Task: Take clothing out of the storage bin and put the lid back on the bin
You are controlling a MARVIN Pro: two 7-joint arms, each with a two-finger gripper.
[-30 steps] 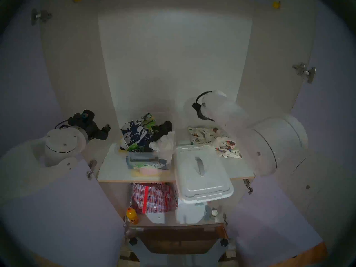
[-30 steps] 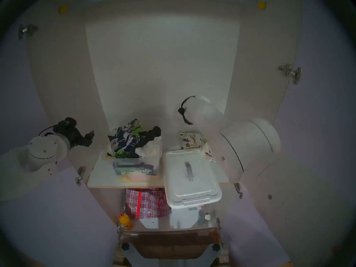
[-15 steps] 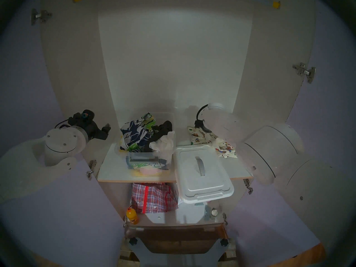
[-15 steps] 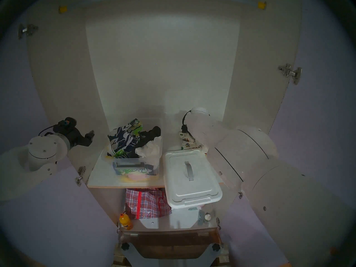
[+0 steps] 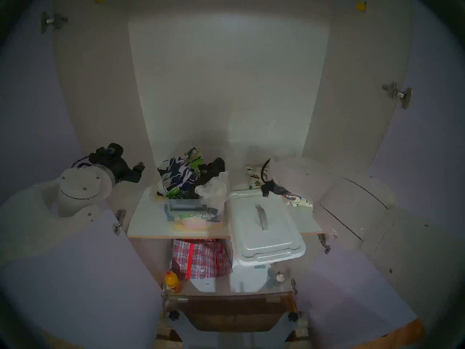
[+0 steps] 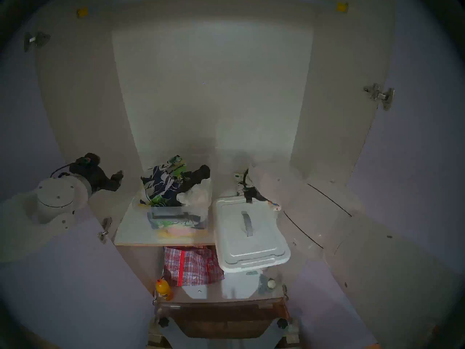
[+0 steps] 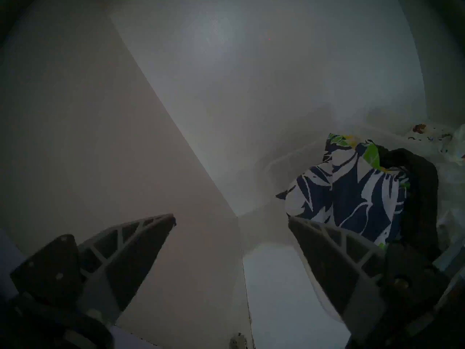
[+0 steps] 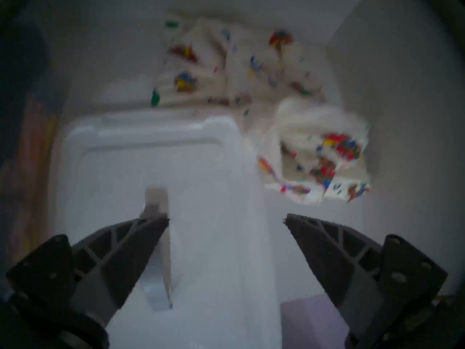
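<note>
- Your right claw (image 8: 226, 218) is spread wide and empty, pointing steeply down over the far half of the lid (image 5: 264, 222); one fingertip (image 8: 161, 218) lines up with the grey strap handle (image 8: 157, 202), the other is out past the lid's right edge.
- The step in hand looks to be picking up the lid. Shift the right claw so the handle sits between both fingers, then go down squarely and close across the strap, not along it.
- The lid lies on the shelf (image 5: 146, 222) with its near end overhanging, so lift straight up rather than dragging it.
- The clothing (image 8: 319, 159) is already out, lying on the shelf behind and to the right of the lid.
- The storage bin (image 5: 193, 207) sits left of the lid, heaped with leaf-print cloth (image 5: 178, 177); I'd expect the heap to keep the lid from seating.
- Your left claw (image 7: 231, 220) hangs parted and empty beside the bin.
- The right wrist view, though blurred, shows finger-to-handle alignment; the head views show part of the dark claw past the arm, and the bin.
</note>
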